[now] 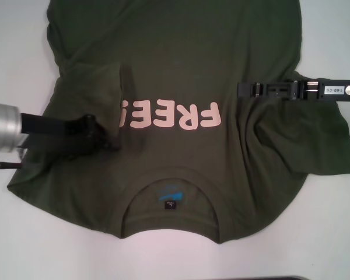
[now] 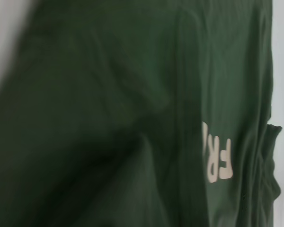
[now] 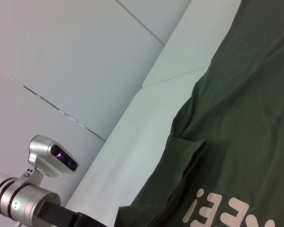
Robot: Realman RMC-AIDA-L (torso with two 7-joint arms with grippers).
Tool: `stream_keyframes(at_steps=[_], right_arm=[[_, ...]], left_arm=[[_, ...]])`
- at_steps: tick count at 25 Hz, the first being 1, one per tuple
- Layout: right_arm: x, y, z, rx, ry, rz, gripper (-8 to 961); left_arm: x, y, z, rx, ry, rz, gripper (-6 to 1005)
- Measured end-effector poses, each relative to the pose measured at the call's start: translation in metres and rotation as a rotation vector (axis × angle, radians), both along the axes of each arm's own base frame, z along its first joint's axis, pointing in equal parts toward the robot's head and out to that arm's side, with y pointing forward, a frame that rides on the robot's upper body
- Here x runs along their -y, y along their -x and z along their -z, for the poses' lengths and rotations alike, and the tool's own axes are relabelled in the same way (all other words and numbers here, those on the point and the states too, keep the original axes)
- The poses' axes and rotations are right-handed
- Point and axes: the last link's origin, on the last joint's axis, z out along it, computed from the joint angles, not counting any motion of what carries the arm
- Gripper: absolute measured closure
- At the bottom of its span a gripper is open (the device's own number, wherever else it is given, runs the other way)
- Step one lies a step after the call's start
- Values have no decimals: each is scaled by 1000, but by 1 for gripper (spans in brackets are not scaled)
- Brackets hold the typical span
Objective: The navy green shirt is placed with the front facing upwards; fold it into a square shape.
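Observation:
The navy green shirt point(image 1: 181, 64) lies front up on the white table, collar nearest me, with its pale "FREE" lettering point(image 1: 181, 116) reading upside down. A blue neck label point(image 1: 171, 194) shows inside the collar. On my left, the sleeve is folded in over the chest and hides part of the last letter. My left gripper point(image 1: 108, 139) is at the lower corner of that raised flap and looks shut on the cloth. My right gripper point(image 1: 242, 89) hovers over the right chest, above the spread right sleeve point(image 1: 332, 151). The left wrist view is filled by blurred shirt fabric point(image 2: 132, 94).
Bare white table point(image 1: 23, 245) surrounds the shirt on the left, right and near sides. The right wrist view shows my left arm point(image 3: 23, 203) beside the shirt point(image 3: 246, 118), with white wall panels point(image 3: 61, 56) behind. A dark edge point(image 1: 291, 278) runs along the near border.

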Motion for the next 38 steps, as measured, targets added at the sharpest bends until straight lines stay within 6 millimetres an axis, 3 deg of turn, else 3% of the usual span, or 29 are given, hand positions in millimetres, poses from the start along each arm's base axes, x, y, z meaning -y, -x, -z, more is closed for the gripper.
stream_keyframes(at_steps=[8,24,27,31,34,38], right_arm=[[1,-2,-2,6,-4,1,38],[0,-3,-3,11,-7,-1,39],[0,-4,-3,11,-7,3,39],[1,-5,-4,11,-9,8,39],[1,-6,-5,12,-13,12,38],[0,-7,-8,16,-20,10,38]], left_arm=[[-2,-18,17,16,24,22,975],[3,-27,11,68,62,116,948],[1,-23,-2,76,41,125,744],[-1,-18,-30,142,-71,241,589],[9,-14,-44,172,-141,419,486],[36,-6,-47,172,-173,722,358]])
